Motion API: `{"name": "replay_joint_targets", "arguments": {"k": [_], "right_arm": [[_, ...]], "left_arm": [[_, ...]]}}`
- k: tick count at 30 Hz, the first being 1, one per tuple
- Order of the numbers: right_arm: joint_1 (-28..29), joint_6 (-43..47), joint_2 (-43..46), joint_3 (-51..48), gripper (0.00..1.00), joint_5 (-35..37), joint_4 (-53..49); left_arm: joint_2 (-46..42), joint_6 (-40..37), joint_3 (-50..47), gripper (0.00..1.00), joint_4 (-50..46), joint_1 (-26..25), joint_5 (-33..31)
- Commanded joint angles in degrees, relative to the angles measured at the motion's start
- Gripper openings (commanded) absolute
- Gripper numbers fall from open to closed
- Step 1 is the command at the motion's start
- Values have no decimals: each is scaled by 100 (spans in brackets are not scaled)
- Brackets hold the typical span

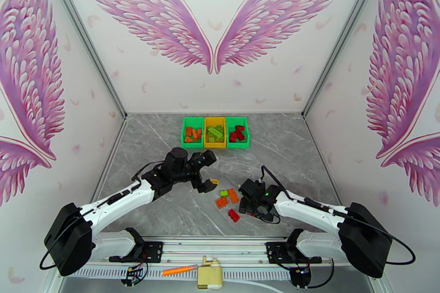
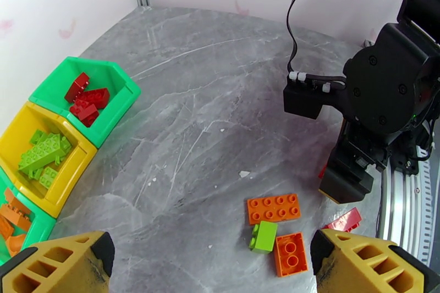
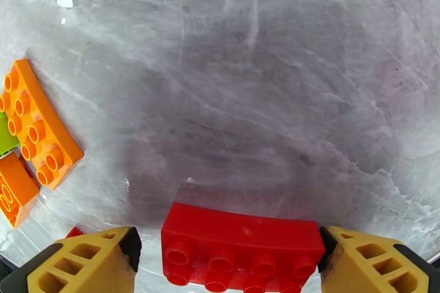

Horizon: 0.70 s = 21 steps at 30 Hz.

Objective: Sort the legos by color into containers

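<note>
Grey marble tabletop (image 1: 286, 145); containers (image 1: 215, 145) at far centre hold sorted legos (image 1: 214, 133). Loose legos (image 2: 273, 209) near right arm (image 1: 308, 209). Left claw (image 2: 212, 261) apart, empty. Right claw (image 3: 228, 266) apart, red lego (image 3: 242, 231) between fingers (image 3: 88, 261), unclamped.

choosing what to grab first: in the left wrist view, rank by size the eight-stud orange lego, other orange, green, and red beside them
1. eight-stud orange
2. other orange
3. green
Unranked: red, partly hidden.
All four lie close together, so nearness to the camera barely matters.
</note>
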<state>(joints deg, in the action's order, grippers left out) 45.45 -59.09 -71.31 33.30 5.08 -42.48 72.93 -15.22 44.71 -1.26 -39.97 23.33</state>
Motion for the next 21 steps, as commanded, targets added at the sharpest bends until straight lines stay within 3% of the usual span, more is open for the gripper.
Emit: {"name": "replay_joint_targets", "arguments": {"k": [1,11,21], "right_arm": [[39,-84,5,-68,77,105,105],[34,-59,-125,38,67,168,4],[-185,325,330,261,61,440,99]], "left_arm": [[-39,-86,49,99,-36,-38,101],[-15,-16,-19,99,115,-47,29],[-122,297,-215,99,437,-38,-119]]}}
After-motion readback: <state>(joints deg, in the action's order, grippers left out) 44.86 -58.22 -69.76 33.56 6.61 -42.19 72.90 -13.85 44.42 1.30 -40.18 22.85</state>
